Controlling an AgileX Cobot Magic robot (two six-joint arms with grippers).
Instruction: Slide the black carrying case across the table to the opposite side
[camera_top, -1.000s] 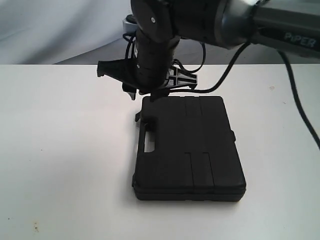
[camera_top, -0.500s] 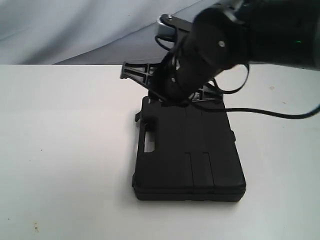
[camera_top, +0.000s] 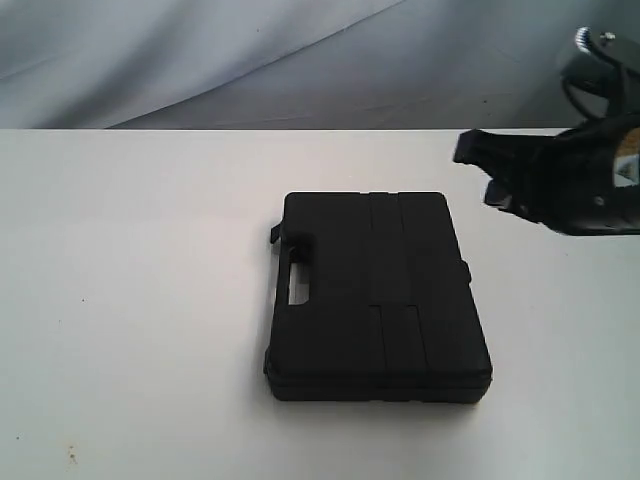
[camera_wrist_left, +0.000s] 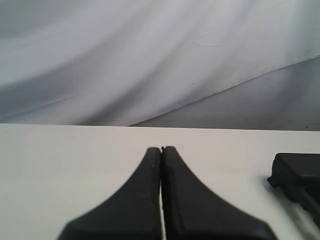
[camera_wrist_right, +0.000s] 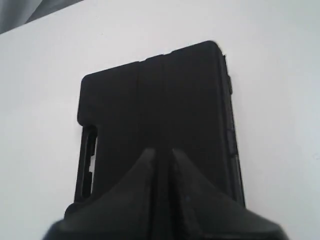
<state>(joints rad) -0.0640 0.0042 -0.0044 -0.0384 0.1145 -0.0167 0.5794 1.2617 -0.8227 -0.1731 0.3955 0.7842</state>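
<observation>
case (camera_top: 375, 295) lay mid-frame on table (camera_top: 130, 250) | judged stiff, lightish, slippery: push its side wall | left gripper (camera_wrist_left: 161, 148) was pressed closed, empty | right gripper (camera_wrist_right: 161, 152) was a slit ajar, empty

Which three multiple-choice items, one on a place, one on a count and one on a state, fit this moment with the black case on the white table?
1. In the exterior view, where is the right gripper relative to the flat matte black plastic case?
A) directly over it
B) off to its right, clear of it
C) pressed on its handle

2. How many cases lie on the plain white tabletop?
A) one
B) two
C) three

3. How does the left gripper stand?
A) wide open
B) shut on the case's handle
C) shut on nothing

Key:
1 B, it hangs near the view's right edge, apart from the case.
2 A, only one case shows in any view.
3 C, its fingers meet with nothing between them.
</observation>
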